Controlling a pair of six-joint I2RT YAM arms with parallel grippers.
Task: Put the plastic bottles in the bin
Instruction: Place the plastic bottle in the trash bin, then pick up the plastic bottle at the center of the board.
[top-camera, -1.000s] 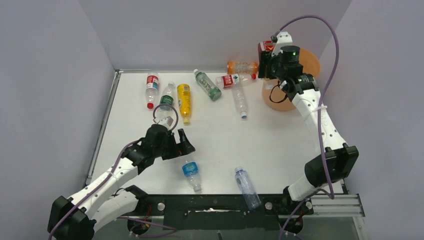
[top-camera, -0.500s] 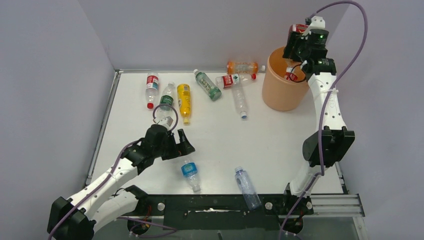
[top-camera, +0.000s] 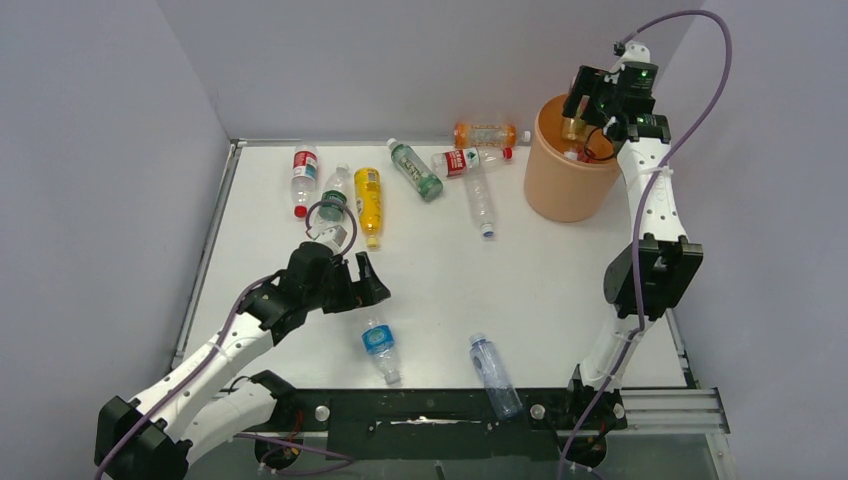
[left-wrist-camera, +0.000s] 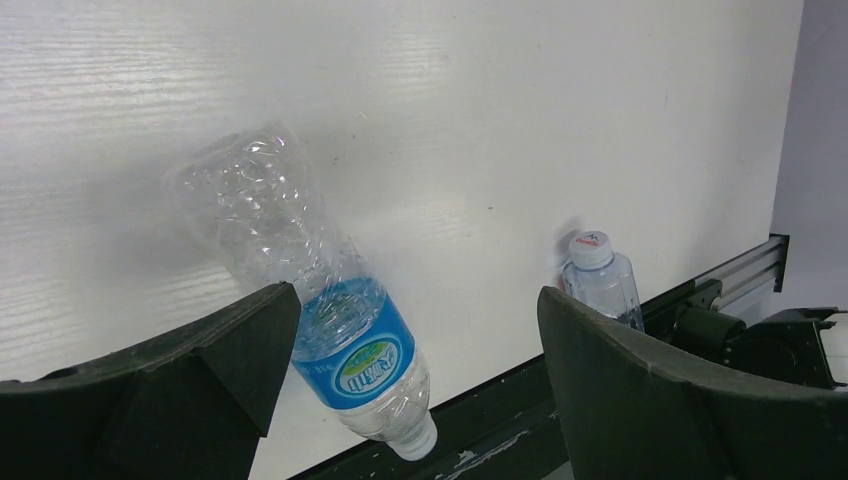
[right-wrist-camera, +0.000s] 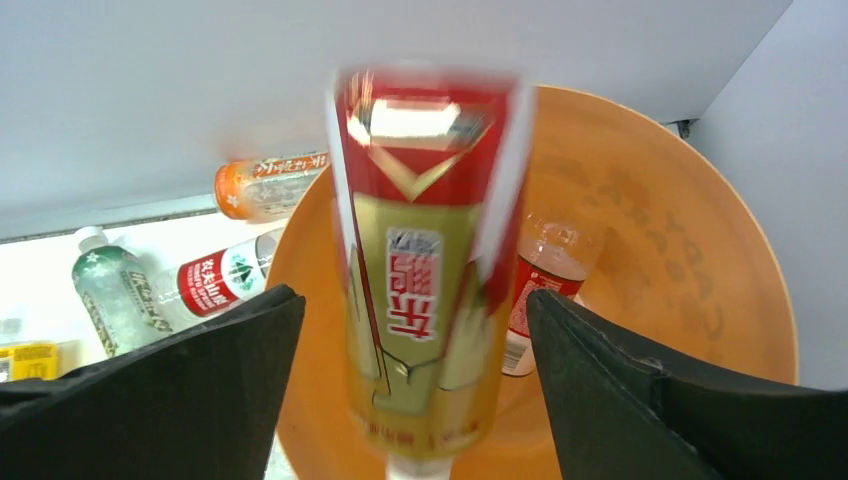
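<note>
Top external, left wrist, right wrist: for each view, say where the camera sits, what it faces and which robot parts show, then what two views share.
Top external: above and behind the bases, looking down on the table; left arm, right arm show.
Left wrist: on the left arm, looking down at a blue-label bottle; its fingers show.
Right wrist: above the bin, looking into it; its fingers flank a red-gold bottle.
Shared: the bin, in top external and right wrist.
</note>
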